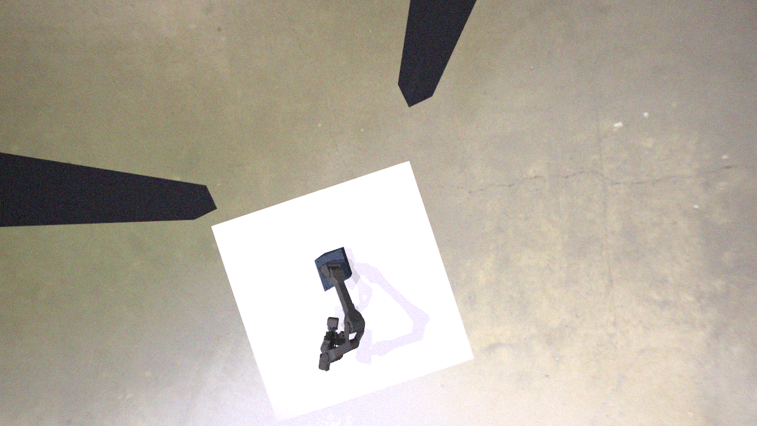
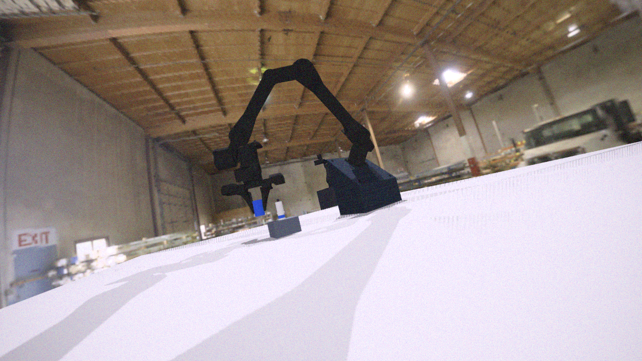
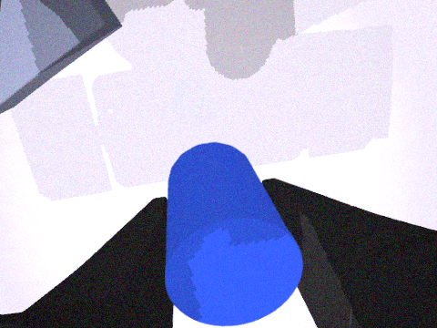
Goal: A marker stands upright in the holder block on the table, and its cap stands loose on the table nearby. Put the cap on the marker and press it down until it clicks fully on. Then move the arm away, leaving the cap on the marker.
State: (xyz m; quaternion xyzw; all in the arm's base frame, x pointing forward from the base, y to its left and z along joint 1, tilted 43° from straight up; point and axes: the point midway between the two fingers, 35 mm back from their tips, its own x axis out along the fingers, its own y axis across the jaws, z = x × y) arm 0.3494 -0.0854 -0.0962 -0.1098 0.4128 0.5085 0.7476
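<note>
One blue cap, a short plain cylinder, is clamped upright between the black fingers and hangs above the white desk. Beside it to the right, the white marker stands upright in the grey holder block, apart from the cap, with the arm's dark blue base further behind.

the only readable text is "exit", in red capitals on a pale sign fixed to the wall above a blue door at the far left of the exterior view.
</note>
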